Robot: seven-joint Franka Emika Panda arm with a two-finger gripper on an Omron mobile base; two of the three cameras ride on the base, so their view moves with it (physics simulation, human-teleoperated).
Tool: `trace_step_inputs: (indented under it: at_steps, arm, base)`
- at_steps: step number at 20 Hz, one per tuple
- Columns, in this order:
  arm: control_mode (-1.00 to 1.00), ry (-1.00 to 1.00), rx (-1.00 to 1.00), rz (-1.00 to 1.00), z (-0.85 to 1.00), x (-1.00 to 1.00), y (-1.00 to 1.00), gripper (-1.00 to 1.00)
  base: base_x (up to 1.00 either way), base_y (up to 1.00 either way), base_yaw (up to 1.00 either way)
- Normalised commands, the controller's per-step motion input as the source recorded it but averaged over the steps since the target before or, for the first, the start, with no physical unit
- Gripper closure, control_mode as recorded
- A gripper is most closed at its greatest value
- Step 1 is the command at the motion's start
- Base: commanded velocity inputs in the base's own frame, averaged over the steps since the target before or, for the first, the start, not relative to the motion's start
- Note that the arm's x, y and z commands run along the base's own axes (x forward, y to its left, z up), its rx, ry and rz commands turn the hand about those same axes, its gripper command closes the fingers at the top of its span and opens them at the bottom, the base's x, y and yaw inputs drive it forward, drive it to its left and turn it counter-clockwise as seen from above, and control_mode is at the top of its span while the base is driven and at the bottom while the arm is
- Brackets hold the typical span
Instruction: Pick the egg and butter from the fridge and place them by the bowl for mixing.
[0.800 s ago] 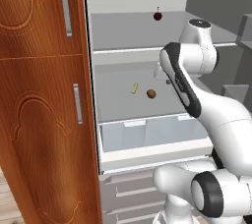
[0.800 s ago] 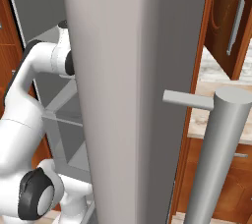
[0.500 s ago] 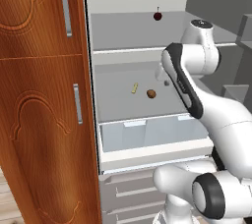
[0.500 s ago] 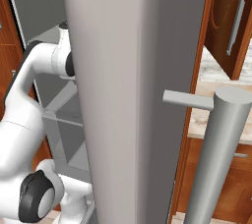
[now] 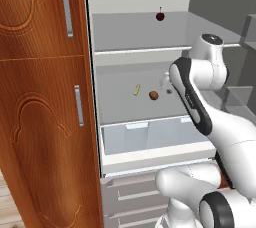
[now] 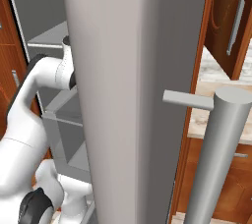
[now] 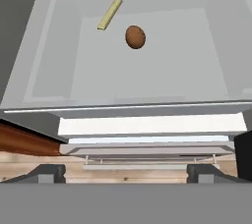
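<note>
While my gripper [image 7: 126, 171] gapes wide and empty, the fridge [image 5: 150, 37] stands open.
Egg [image 7: 135, 37] sits top centre of my hand view on the shelf, butter [image 7: 110, 14] just up-left of it, apart; my fingertips [image 7: 48, 173] low in frame.

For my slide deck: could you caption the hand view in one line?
Open gripper looks into the fridge, where the egg and butter lie apart on one shelf.
</note>
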Motion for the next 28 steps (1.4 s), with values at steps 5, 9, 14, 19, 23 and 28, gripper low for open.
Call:
trace_step_inputs:
  at_steps: [5,9,14,19,23,28]
  arm:
    - [-1.00,-0.08,0.04,-0.12,-0.39,0.00,0.08,-1.00]
    - [-1.00,0.00,0.00,-0.15,-0.37,0.09,0.18,-1.00]
    - [-1.00,0.05,0.00,-0.02,-0.27,0.02,0.09,-1.00]
    - [-1.00,0.11,-0.02,0.02,-0.19,0.28,0.01,-1.00]
    - [-1.00,0.01,-0.01,0.00,-0.04,0.42,0.00,-1.00]
    - [-1.00,0.04,-0.03,-0.01,0.00,0.35,-0.01,-1.00]
  base:
    - [0.00,0.00,0.00]
    - [0.00,0.00,0.00]
    - [0.00,0.00,0.00]
    - [0.00,0.00,0.00]
    - [0.00,0.00,0.00]
    - [0.00,0.00,0.00]
